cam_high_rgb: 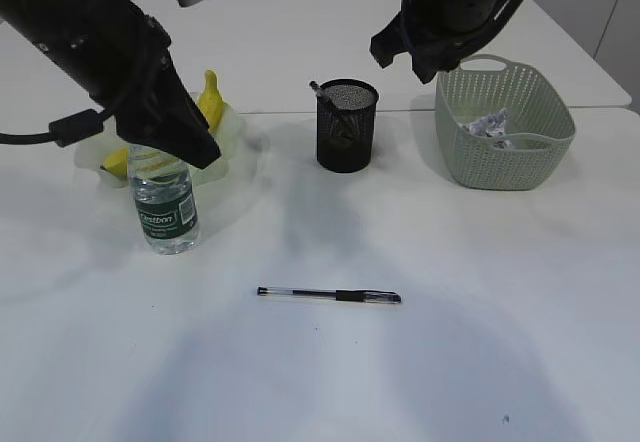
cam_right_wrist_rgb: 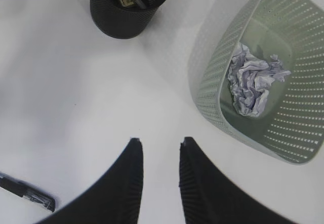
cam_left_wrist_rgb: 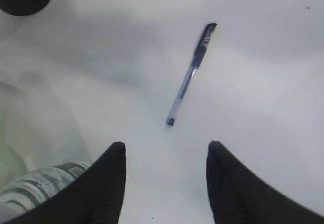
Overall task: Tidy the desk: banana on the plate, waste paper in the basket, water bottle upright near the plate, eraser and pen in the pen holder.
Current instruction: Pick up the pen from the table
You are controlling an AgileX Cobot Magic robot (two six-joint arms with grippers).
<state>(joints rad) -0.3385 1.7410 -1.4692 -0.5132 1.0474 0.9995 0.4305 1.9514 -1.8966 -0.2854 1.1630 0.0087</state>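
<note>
Note the clear plastic water bottle (cam_high_rgb: pixel 165 207) upright at left, just before the pale plate (cam_high_rgb: pixel 235 132) holding the yellow banana (cam_high_rgb: pixel 209 100). Left fingers (cam_left_wrist_rgb: pixel 109 183) spread, empty. Black-capped clear pen (cam_high_rgb: pixel 328 295) lies lower centre on the white surface (cam_high_rgb: pixel 450 292). Right fingers (cam_right_wrist_rgb: pixel 129 183) spread, empty.

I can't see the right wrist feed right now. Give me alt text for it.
A crumpled ball of waste paper lies inside the pale green basket at right, with the right gripper hanging empty over bare white table, jaws slightly apart. A black mesh pen holder with something inside stands at top, and a pen's end shows bottom left.
</note>
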